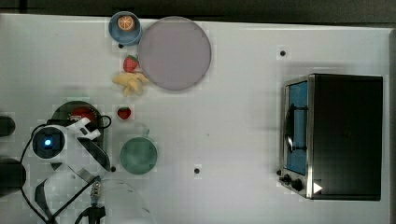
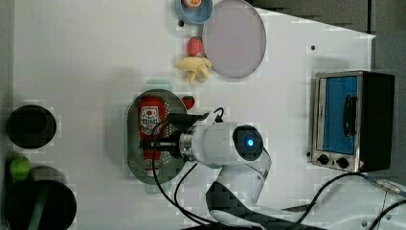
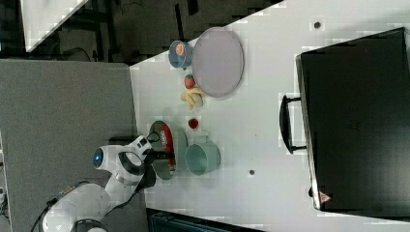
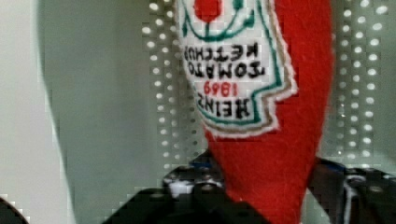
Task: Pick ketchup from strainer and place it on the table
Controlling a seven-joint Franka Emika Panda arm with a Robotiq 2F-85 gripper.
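2 strawberries, 1 ketchup, 1 strainer, maybe 2 bowls.

**Ketchup lying in the strainer**

The ketchup, a red felt-looking bottle with a white label and white cap, lies flat lengthwise inside the pale green perforated oval strainer, left of centre in the left view. The strainer rests on the white table. The wrist view shows the label close up.

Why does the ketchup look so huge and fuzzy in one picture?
In the wrist view the camera sits right over the ketchup, so its red body looks soft and its edges blur, though the label letters stay readable; in the left view the ketchup lies small and whole in the strainer.
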